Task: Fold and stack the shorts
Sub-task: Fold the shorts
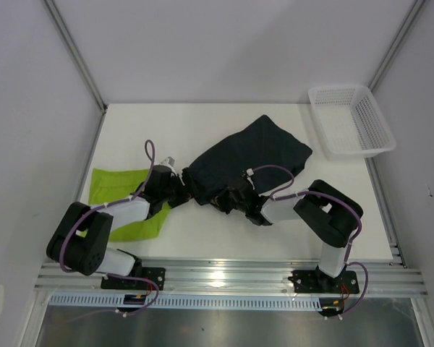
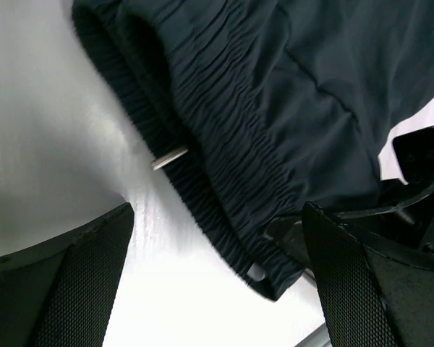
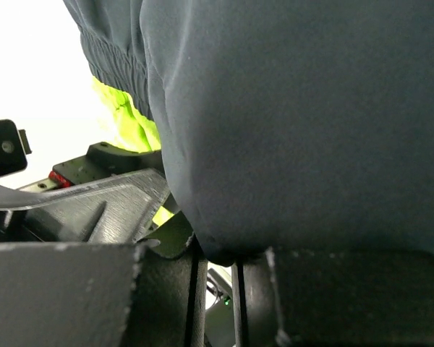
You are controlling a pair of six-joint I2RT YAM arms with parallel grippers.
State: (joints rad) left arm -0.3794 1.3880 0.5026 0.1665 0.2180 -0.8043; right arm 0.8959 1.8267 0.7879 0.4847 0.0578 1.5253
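R claw nips navy shorts edge; L claw wide.

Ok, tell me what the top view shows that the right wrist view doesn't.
Only the top view: the basket at the table's far right corner, and the green shorts spread at the near left. Only the right wrist view: the right jaws shut on a fold of the dark shorts, close up. Both: the dark shorts and some of the green shorts.
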